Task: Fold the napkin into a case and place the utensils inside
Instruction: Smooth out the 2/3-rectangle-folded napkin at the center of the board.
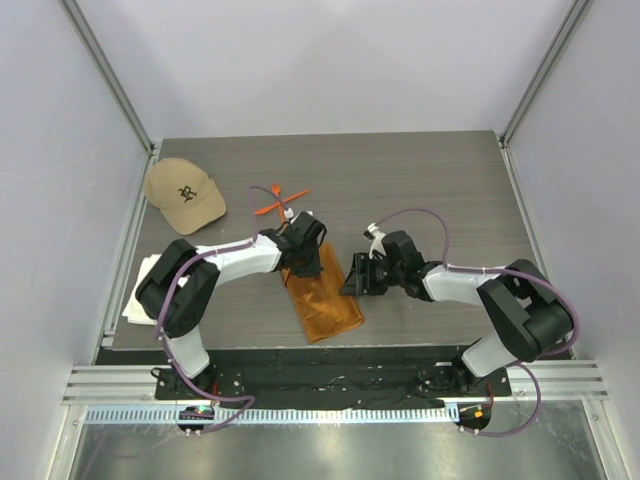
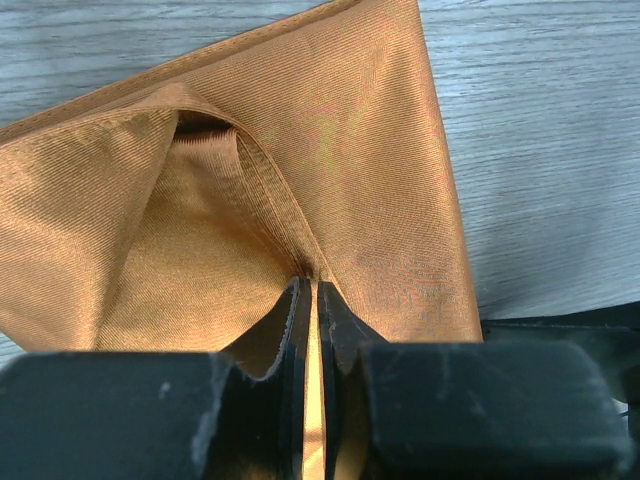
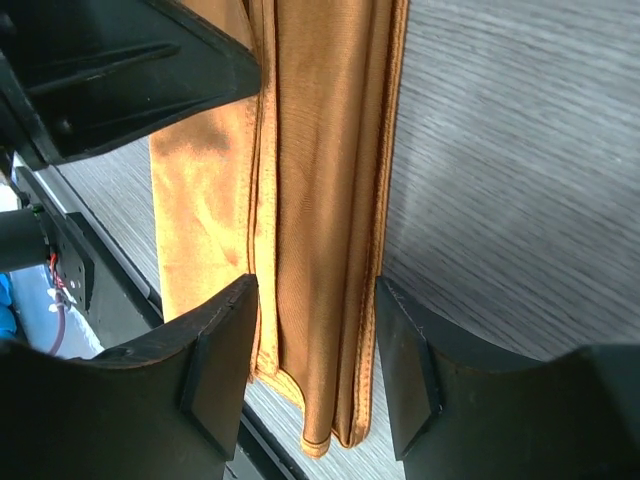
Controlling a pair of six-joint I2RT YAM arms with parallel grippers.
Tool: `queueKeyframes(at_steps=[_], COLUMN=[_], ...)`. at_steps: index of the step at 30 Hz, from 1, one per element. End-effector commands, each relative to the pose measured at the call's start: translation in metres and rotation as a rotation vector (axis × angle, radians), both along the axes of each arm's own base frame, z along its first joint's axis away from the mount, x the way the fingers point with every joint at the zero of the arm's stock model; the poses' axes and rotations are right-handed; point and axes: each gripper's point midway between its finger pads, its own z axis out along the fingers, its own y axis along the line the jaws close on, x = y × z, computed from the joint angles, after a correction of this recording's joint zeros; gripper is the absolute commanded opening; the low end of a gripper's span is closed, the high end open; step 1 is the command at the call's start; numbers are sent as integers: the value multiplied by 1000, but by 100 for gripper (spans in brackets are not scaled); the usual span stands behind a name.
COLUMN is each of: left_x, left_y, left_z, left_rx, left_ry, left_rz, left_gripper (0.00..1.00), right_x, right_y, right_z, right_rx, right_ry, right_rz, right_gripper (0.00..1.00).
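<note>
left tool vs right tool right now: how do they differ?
Grip: the left tool is pinched shut on a layer of the napkin; the right tool stands open, gripping nothing.
Place: the left tool is at the napkin's far end, the right tool beside its right edge.
Effect: the left tool lifts its layer, opening a pocket; the cloth before the right tool lies flat.
Shared: both are at the napkin; neither holds the utensils.

Grey wood-grain table point(image 1: 420, 180) between pale lavender walls point(image 1: 300, 60)
</note>
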Motion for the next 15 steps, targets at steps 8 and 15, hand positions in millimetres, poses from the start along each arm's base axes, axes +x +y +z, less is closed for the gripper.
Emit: queueKeyframes(at_steps=[8,15], left_x=[-3,-1], left_y=[7,-15], left_z=[15,70], left_rx=[-5,-157], left_ry=[-48,-147], left_rz=[-8,-57], left_gripper=[10,34], right_x=[54,87], right_y=[-4,-17], right_z=[-21,2], right_rx=[-257,-316], right_ry=[-11,-12], right_rz=[-46,-186], right_gripper=[61,61])
